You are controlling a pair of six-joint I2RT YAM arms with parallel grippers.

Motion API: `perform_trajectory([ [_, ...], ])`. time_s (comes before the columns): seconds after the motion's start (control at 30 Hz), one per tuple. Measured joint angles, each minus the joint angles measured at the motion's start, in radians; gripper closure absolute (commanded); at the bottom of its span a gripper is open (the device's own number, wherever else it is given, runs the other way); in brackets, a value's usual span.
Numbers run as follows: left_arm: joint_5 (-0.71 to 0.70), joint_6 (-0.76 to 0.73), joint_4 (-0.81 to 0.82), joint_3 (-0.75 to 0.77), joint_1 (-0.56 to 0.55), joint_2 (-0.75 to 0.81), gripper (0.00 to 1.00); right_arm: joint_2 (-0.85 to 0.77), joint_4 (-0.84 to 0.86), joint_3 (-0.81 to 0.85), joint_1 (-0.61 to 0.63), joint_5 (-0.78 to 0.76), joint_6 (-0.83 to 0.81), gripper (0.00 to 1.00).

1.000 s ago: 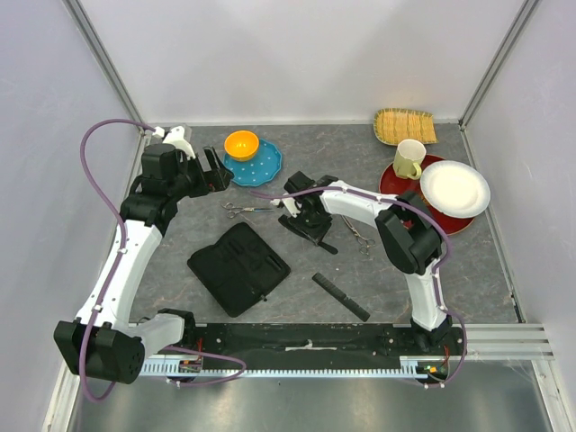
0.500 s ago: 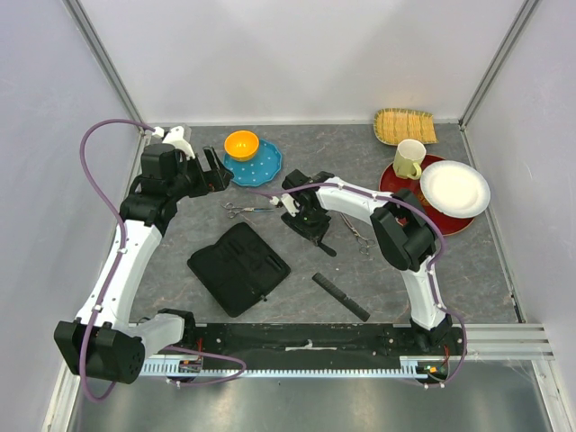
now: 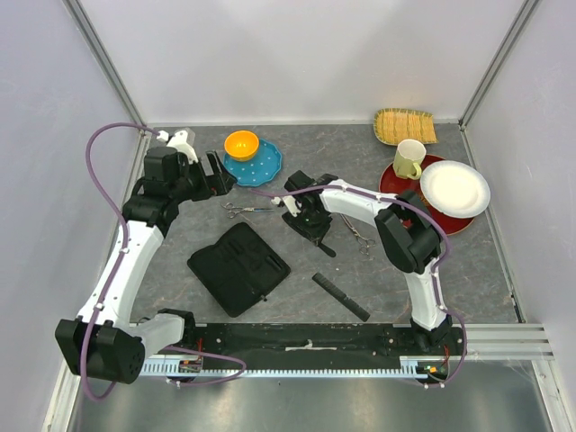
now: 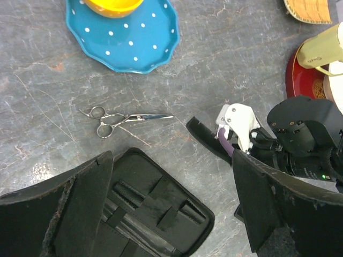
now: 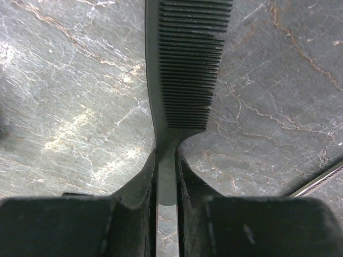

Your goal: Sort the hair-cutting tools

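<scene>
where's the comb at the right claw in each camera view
top external: mid-table, comb poking out from under the right claw.
left wrist: right of centre, comb slanting under that claw.
right wrist: top centre, comb, its handle pinched by the claw.
shared landmark: the right claw, in all three.

Top view: high at the near edge, looking down over the whole table (image 3: 468,270). Left wrist — mid-height, shares the scissors (image 4: 126,118); right wrist — close-up, shares the comb (image 5: 187,64).
</scene>
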State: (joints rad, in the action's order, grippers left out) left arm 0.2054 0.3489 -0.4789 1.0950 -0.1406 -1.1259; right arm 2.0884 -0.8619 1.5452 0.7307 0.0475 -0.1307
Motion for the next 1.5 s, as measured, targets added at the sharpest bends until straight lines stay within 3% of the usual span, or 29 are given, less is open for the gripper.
perform_trajectory([
  [0.37,0.059,0.076,0.035,-0.096,0.001,-0.020,0.05,-0.035,0.006,-0.023,0.001,0.038,0.016,0.93],
  [0.73,0.029,0.153,0.049,-0.133,0.004,-0.044,0.05,-0.129,0.018,-0.024,-0.002,0.078,0.058,0.94],
  [1.07,0.213,0.270,0.256,-0.280,0.004,-0.054,0.04,-0.238,0.110,-0.023,0.000,0.232,0.163,0.95],
  [1.3,0.332,0.341,0.405,-0.298,0.004,-0.156,0.05,-0.256,0.180,-0.016,0.034,0.335,0.229,0.95],
  [1.4,0.380,0.360,0.446,-0.298,0.003,-0.206,0.16,-0.256,0.204,-0.013,0.048,0.368,0.248,0.95],
  [1.43,0.391,0.365,0.455,-0.298,0.003,-0.217,0.27,-0.256,0.210,-0.010,0.053,0.376,0.253,0.95],
  [1.5,0.410,0.373,0.469,-0.298,0.003,-0.231,0.40,-0.256,0.221,-0.005,0.060,0.388,0.262,0.95],
])
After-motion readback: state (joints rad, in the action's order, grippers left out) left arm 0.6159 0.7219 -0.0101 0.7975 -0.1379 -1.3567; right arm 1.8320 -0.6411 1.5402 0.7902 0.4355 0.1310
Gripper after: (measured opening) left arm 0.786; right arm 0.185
